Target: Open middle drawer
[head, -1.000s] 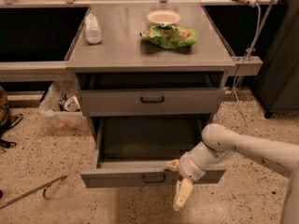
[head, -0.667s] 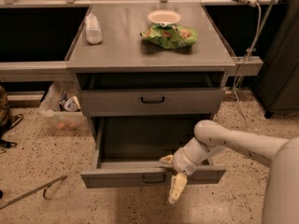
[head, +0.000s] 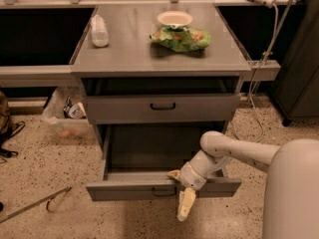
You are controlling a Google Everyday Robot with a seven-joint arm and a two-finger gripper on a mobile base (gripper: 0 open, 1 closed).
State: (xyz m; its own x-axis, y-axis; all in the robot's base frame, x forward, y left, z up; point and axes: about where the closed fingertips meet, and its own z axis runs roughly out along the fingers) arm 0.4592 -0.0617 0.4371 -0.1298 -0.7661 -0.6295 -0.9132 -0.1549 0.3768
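Note:
The top drawer [head: 209,108] is a grey front with a small black loop handle [head: 162,106]; it sits pushed in under the cabinet top. Below it the middle drawer [head: 124,190] is pulled far out, and its own black handle [head: 163,191] shows. My gripper [head: 180,190] is at the middle drawer's front edge, just right of that handle and well below the top drawer. Its fingers are spread: one fingertip [head: 174,174] lies at the top edge of the front, and the other finger [head: 186,206] hangs down before it. It holds nothing.
On the cabinet top [head: 129,49] stand a white bottle [head: 99,31], a white bowl [head: 174,18] and a green bag [head: 182,38]. A dark gap [head: 159,86] lies above the top drawer. A plastic bin [head: 65,116] sits to the left, a rod [head: 35,205] lies on the floor, and a cable [head: 261,73] hangs at the right.
My gripper and forearm have moved left along the open middle drawer's front, closer to its handle. Neither drawer has visibly moved.

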